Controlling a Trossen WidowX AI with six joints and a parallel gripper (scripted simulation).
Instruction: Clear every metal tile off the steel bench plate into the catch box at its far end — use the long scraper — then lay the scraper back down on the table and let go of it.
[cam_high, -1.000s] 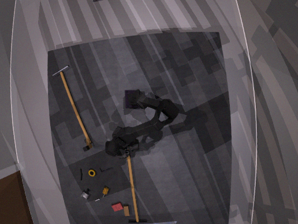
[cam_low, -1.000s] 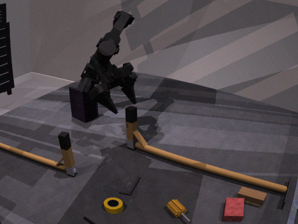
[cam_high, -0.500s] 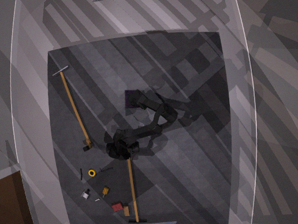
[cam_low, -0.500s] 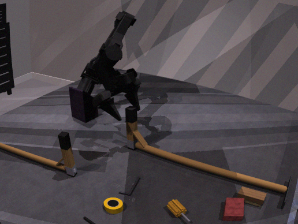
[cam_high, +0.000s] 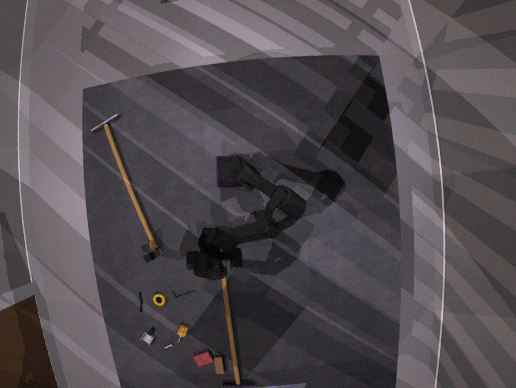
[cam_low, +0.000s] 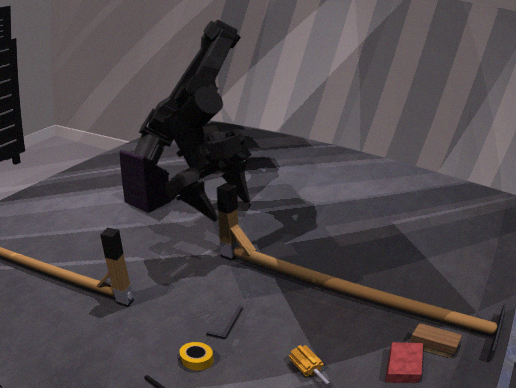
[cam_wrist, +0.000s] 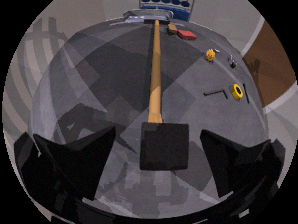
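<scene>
A long wooden scraper (cam_high: 229, 320) (cam_low: 350, 289) (cam_wrist: 156, 70) lies on the table, its thin dark blade (cam_low: 499, 332) at the steel plate end. Its upright grip post (cam_low: 228, 222) (cam_wrist: 164, 150) has a black top. My gripper (cam_low: 232, 212) (cam_wrist: 160, 132) is open and empty. The post shows between the spread fingers in the wrist view, with a gap on both sides; the exact depth between them is hard to tell. The steel plate (cam_wrist: 134, 16) is only a sliver at the far edge; its tiles cannot be made out. A blue-and-white thing beyond it may be the catch box.
A second wooden-handled tool (cam_high: 129, 187) (cam_low: 60, 272) lies to the side, also with an upright grip. A dark purple block (cam_high: 221, 172) (cam_low: 135, 182) stands near the arm. Yellow tape, a hex key, a red block (cam_high: 203, 358) (cam_low: 405, 361) and a wooden block (cam_high: 219, 365) (cam_low: 436, 338) lie beside the scraper.
</scene>
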